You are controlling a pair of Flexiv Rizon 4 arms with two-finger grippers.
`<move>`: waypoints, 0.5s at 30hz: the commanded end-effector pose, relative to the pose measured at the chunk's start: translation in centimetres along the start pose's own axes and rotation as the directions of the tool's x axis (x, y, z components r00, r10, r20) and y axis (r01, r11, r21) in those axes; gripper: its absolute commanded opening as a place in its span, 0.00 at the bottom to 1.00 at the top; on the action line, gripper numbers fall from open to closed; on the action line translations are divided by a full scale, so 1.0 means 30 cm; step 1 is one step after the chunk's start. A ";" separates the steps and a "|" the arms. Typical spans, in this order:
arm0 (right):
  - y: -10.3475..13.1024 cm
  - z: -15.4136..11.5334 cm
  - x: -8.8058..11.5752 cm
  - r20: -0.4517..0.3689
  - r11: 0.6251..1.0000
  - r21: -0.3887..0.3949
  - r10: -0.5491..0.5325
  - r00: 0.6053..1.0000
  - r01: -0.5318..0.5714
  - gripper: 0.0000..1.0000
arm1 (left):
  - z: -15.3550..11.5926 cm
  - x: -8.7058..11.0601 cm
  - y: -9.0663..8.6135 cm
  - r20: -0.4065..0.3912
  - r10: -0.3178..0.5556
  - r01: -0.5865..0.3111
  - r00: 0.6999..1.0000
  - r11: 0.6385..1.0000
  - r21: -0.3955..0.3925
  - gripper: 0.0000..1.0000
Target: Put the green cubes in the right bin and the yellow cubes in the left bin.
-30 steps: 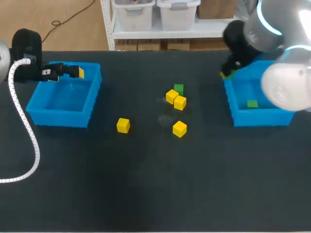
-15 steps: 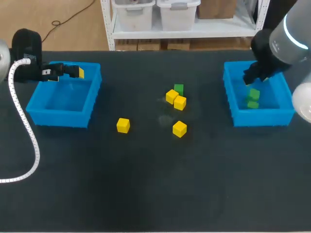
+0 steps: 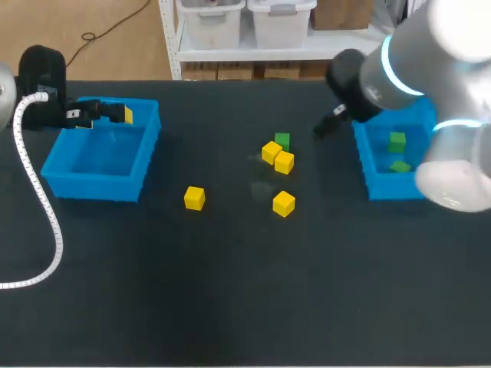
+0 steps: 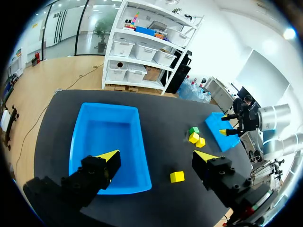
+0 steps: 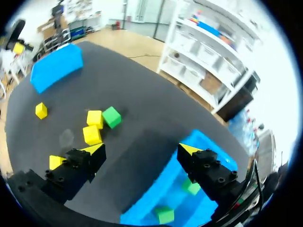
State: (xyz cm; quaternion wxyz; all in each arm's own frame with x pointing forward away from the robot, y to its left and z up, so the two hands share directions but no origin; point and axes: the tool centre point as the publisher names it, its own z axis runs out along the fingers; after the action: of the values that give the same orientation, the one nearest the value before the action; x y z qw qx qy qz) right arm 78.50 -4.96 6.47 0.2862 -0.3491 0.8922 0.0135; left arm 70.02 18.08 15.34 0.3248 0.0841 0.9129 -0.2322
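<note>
A: How far along does the sorting look?

B: Two green cubes (image 3: 397, 141) lie in the right bin (image 3: 367, 165). A loose green cube (image 3: 282, 140) is on the counter (image 3: 230, 291). Four yellow cubes (image 3: 285, 162) are out there too, two packed right beside the loose one and two apart, nearer the front. The left bin (image 3: 100, 157) holds nothing.

A: And the fingers?

B: The right fingers (image 5: 78, 165) are spread and empty, hanging over the counter between the right bin and the cluster. The left fingers (image 4: 97, 170) are spread and empty as well, over the far edge of the left bin.

A: So what could go wrong?

B: The loose green cube is probably next, and it is crowded. A finger landing on the yellow neighbour could shove the cluster aside. The fingers could also pinch two cubes at once, and a yellow one might ride into the right bin. An off-centre grip could let the cube twist out on the way. A low carry could clip the bin wall. If both arms go to the middle together, they could meet there.
</note>
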 end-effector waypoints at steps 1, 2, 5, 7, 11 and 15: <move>-0.023 0.174 -0.124 -0.079 0.995 -0.075 -0.067 0.995 0.061 1.00 | 0.001 0.005 0.011 0.008 0.003 -0.003 1.000 1.000 0.015 1.00; -0.022 0.186 -0.135 -0.087 0.994 -0.077 -0.085 0.993 0.078 1.00 | 0.001 0.005 0.011 0.008 0.003 -0.003 1.000 1.000 0.015 1.00; -0.023 0.224 -0.157 -0.107 0.989 -0.084 -0.134 0.985 0.125 1.00 | 0.001 0.005 0.011 0.008 0.003 -0.003 1.000 1.000 0.015 1.00; -0.024 0.248 -0.159 -0.115 0.984 -0.096 -0.159 0.981 0.149 1.00 | 0.001 0.005 0.011 0.008 0.003 -0.003 1.000 1.000 0.015 1.00; -0.027 0.282 -0.163 -0.128 0.976 -0.114 -0.200 0.971 0.186 1.00 | 0.001 0.005 0.011 0.008 0.003 -0.003 1.000 1.000 0.015 1.00; -0.030 0.290 -0.164 -0.133 0.966 -0.136 -0.239 0.962 0.222 1.00 | 0.001 0.005 0.011 0.008 0.003 -0.003 1.000 1.000 0.015 1.00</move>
State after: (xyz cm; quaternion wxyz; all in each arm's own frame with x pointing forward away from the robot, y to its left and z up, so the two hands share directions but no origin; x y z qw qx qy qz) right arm 85.14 -1.16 2.30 0.2316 -0.4573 0.8585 -0.0152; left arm 70.02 18.07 15.34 0.3248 0.0842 0.9129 -0.2323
